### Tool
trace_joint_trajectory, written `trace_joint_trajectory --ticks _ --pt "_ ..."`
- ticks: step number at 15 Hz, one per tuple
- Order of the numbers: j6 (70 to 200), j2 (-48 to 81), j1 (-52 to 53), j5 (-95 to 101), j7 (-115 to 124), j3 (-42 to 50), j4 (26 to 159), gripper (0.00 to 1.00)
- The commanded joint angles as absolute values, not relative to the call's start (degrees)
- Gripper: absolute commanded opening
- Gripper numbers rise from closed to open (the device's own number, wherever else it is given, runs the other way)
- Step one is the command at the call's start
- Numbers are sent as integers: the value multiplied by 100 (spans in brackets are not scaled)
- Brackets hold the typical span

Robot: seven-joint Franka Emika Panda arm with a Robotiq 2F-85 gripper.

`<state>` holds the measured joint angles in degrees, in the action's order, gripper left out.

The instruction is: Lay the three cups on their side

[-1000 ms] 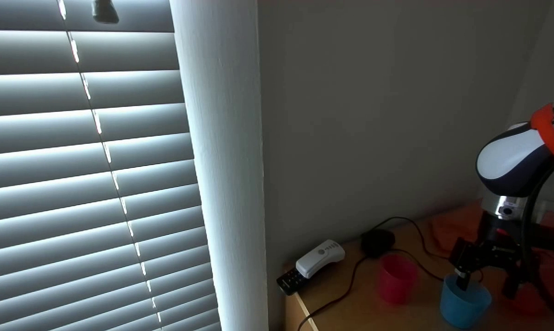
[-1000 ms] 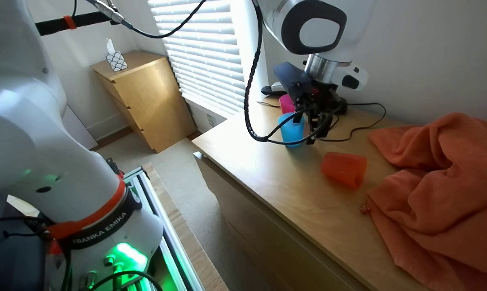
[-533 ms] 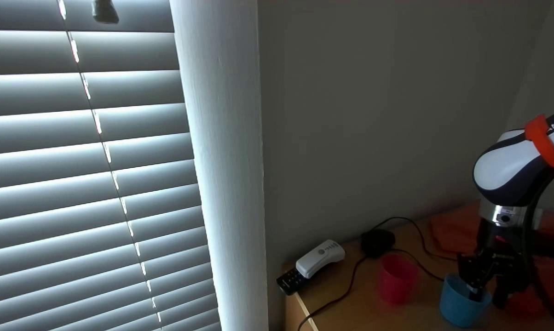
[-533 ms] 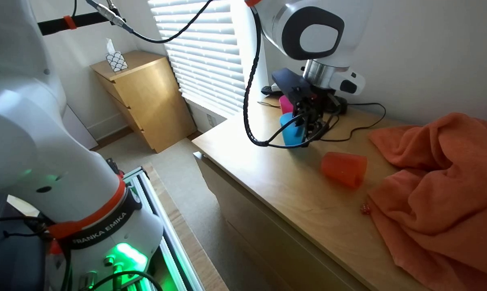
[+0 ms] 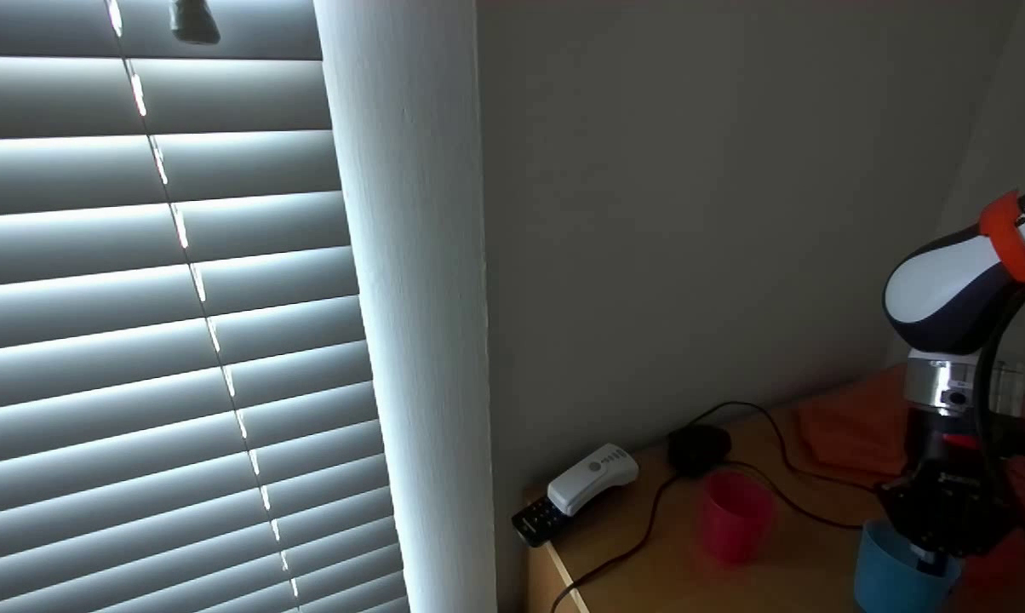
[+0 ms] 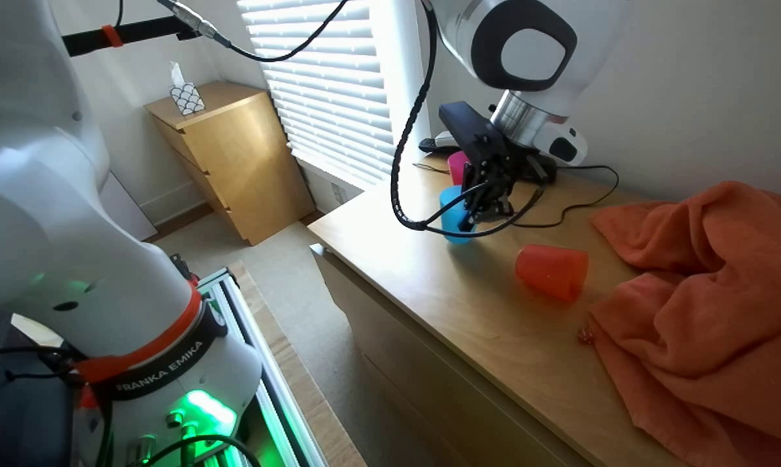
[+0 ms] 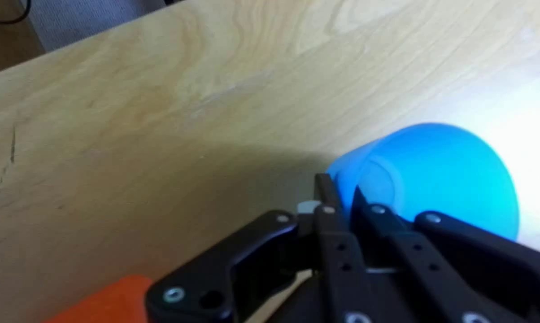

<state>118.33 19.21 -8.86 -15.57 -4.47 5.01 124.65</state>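
Observation:
In the wrist view my gripper [image 7: 342, 190] is shut on the wall of the blue cup [image 7: 449, 166], one finger inside the rim and the other outside. In an exterior view this blue cup [image 6: 451, 204] looks near upright, partly covered by the gripper and its cable; I cannot tell whether its base touches the wood. Behind it stands the pink cup [image 6: 456, 165], upright and apart from the gripper, also in an exterior view as a pink cup [image 5: 735, 521]. The orange-red cup [image 6: 549, 272] lies on its side, and a bit of that orange cup [image 7: 113, 305] shows in the wrist view.
A rumpled orange cloth [image 6: 708, 305] covers the far end of the dresser top [image 6: 429, 272]. Near the wall are a black round object [image 5: 700, 449] with cables, a white device [image 5: 593, 478] and a black remote [image 5: 538, 521]. The wall rises close behind.
The gripper went down into the blue cup's rim and its fingers came together on the wall. The blue cup has shifted towards the dresser's front edge. The pink and orange cups have not moved.

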Motion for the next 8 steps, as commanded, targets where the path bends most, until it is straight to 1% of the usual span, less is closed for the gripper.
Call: trace_joint_trajectory --ticks 1,4,8 --pt "10682 2195 -1189 -1865 -961 462 12000 2" --pt "9559 2608 -1282 -1873 -866 525 11515 2" --pt "8502 3338 -1327 -1895 -452 579 10859 2"
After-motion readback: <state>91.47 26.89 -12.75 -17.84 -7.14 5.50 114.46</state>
